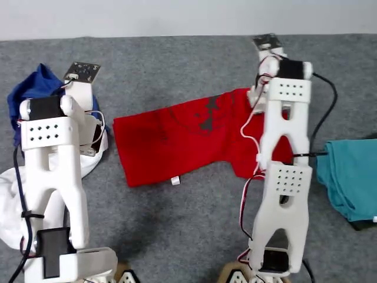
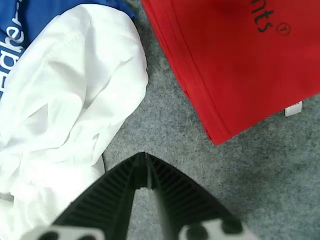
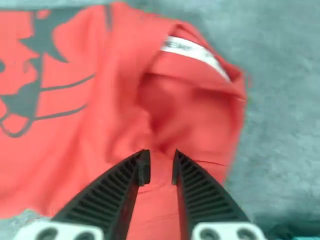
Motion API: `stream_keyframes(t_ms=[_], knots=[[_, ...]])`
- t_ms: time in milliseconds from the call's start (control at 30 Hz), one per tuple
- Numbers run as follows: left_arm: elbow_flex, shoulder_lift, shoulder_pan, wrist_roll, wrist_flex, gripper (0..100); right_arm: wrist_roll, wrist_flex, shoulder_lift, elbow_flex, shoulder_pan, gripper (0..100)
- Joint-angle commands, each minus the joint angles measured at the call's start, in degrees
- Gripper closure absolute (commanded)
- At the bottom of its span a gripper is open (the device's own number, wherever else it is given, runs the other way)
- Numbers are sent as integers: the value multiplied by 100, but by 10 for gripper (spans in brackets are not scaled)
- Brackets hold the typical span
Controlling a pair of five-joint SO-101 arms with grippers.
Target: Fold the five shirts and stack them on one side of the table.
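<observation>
Centrally on the grey table (image 1: 177, 236) the red shirt (image 1: 177, 141) lies folded in half lengthwise, dark print up, with a small white tag (image 1: 175, 180) at its near hem. The right gripper (image 3: 160, 167) is over the bunched cloth by the collar label (image 3: 192, 50), at the shirt's right end; whether it grips the cloth I cannot tell. The left gripper (image 2: 146, 157) is closed on nothing, over bare table between the red shirt and the white shirt (image 2: 65, 100). The white shirt lies crumpled at the left edge, touching the blue shirt (image 1: 29, 88) behind it. At the right edge, well apart, lies the teal shirt (image 1: 350, 171).
</observation>
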Motion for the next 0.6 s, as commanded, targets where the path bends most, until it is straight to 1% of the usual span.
stream_keyframes(t_ms=[0,67,200,333,567], knots=[[-22,-229,53,18,-26,998,-26,-84,-242,-308,295,916],[-22,-229,53,18,-18,998,-18,-40,-110,-325,374,916],[-22,-229,53,18,-18,998,-26,295,22,-273,303,916],[-22,-229,53,18,-18,998,-35,295,-171,62,259,916],[-22,-229,53,18,-9,998,-35,295,-1200,1530,347,915]])
